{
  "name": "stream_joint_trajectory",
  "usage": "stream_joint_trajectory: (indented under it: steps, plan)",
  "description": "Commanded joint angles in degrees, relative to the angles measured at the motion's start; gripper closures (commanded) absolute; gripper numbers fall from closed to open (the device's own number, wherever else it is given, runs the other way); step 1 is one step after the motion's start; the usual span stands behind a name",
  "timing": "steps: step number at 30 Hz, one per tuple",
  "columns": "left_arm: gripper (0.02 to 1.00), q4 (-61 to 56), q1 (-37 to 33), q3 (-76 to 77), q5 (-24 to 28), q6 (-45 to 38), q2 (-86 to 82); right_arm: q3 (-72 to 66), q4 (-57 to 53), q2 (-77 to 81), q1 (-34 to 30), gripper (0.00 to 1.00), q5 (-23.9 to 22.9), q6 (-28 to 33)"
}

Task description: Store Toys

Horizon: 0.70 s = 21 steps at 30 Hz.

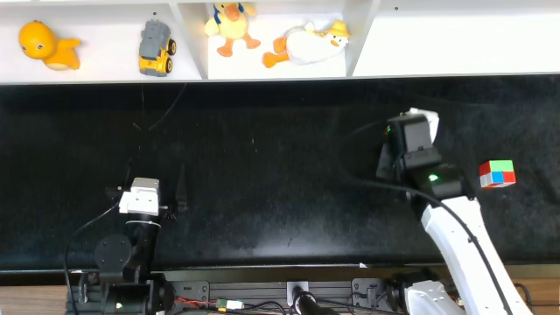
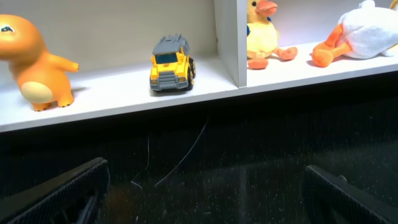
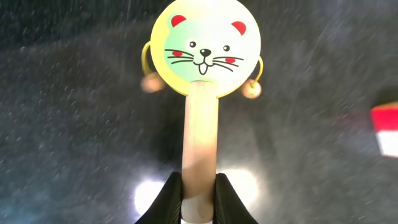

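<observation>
While the right claw is clenched on the bottom end of a wooden handle, the rattle drum it carries sticks straight out past the fingers. The round cat face is turned up at the wrist camera, with a small bead hanging at each side. Under it is the black table, right-hand half, and a coloured cube sits on the cloth off to that arm's outer side, apart from the drum.

Over to the left arm: the left claw is released, fingers spread wide with nothing between them, low over the table near its own base and facing the white shelf along the far edge.

On that shelf, the left compartment has an orange dinosaur and a yellow truck standing well apart. Past the divider, the next compartment holds a yellow duck sitting up and a white bird lying on its side just beside it.
</observation>
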<state>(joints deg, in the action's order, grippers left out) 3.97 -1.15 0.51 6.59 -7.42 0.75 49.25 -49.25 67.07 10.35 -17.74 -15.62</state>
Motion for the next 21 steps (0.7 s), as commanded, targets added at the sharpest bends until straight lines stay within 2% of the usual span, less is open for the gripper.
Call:
stream_joint_trajectory:
  steps: [1, 11, 21]
  plan:
    - [0.02, 0.4, 0.2, 0.0, -0.5, 0.7, -0.6, 9.7, 0.7, 5.1, -2.5, 0.941, 0.4, 9.3]
    - [0.02, 0.4, 0.2, 0.0, -0.5, 0.7, -0.6, 26.7, 2.0, 23.2, -3.4, 0.934, 1.8, 18.9]
    - [0.02, 0.4, 0.2, 0.0, -0.5, 0.7, -0.6, 35.5, 6.3, 35.2, -5.5, 0.925, 4.7, 22.5]
